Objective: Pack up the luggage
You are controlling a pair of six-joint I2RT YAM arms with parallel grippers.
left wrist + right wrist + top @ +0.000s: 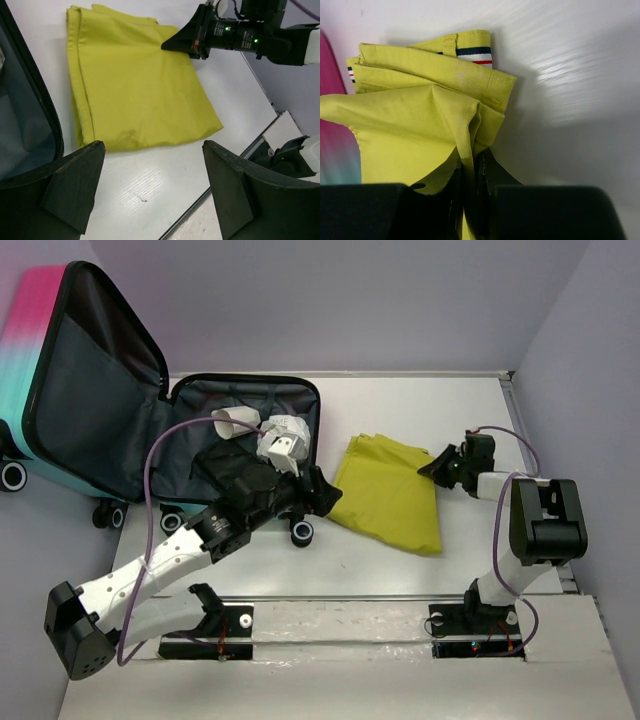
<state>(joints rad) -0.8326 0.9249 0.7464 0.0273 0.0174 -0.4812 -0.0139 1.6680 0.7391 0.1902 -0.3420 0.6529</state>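
My right gripper [434,468] is clamped on the right edge of the folded yellow cloth [390,495], while my left gripper [155,187] hangs spread wide beside the open luggage [90,410] at the table's [400,570] left.

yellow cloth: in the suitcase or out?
Out. The yellow cloth lies folded on the table beside the open luggage, right gripper shut on its edge.

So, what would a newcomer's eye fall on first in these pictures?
Probably the yellow cloth, bright against the white table at the centre, with the right gripper pinching its right edge. Next comes the luggage, lying open at the far left with its pink-to-teal shell raised and a few white things inside. The left gripper hangs open between the two.
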